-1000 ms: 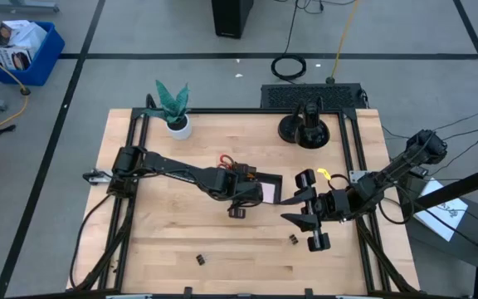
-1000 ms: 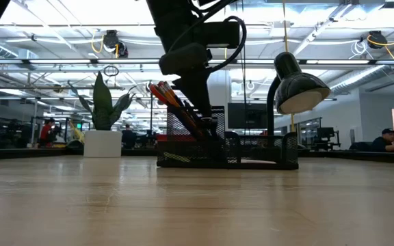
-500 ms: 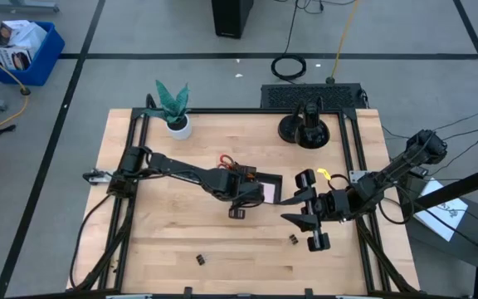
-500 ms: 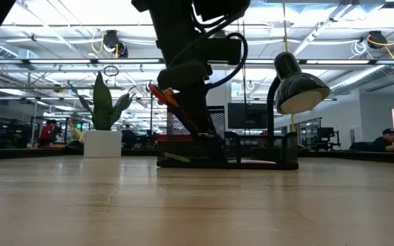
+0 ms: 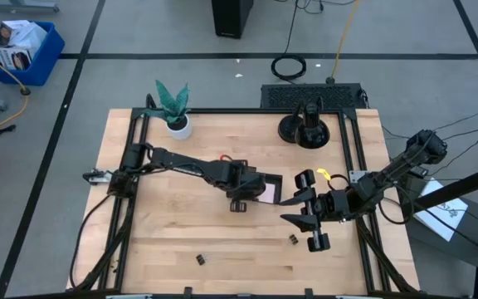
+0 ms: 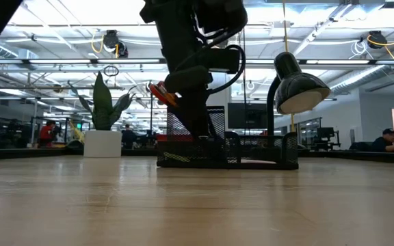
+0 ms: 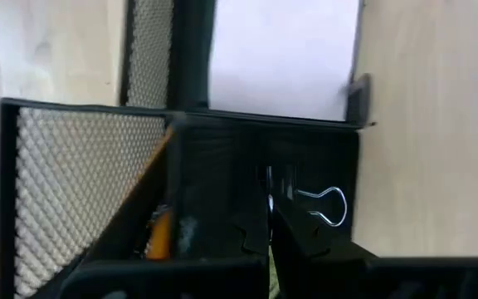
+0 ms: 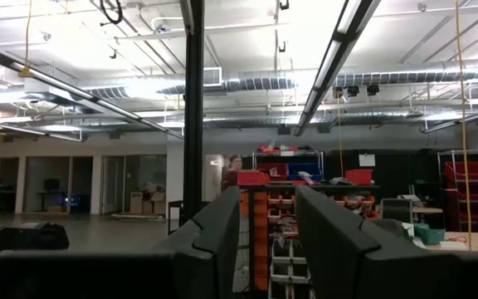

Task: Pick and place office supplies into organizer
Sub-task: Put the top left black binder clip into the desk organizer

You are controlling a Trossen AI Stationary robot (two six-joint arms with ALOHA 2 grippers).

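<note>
Black mesh organizer (image 7: 81,174), pink pad (image 7: 285,58) seemingly inside.

Overhead and table-level views, both on the organizer (image 5: 256,188) (wrist cameras apart).

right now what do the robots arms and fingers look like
Both are dark, near-black jointed arms built of slim links and chunky cylindrical joints. The left arm carries a looping black cable, seen in the low view. The right arm's own two fingers are flat, matte black slabs with stepped inner edges.
</note>
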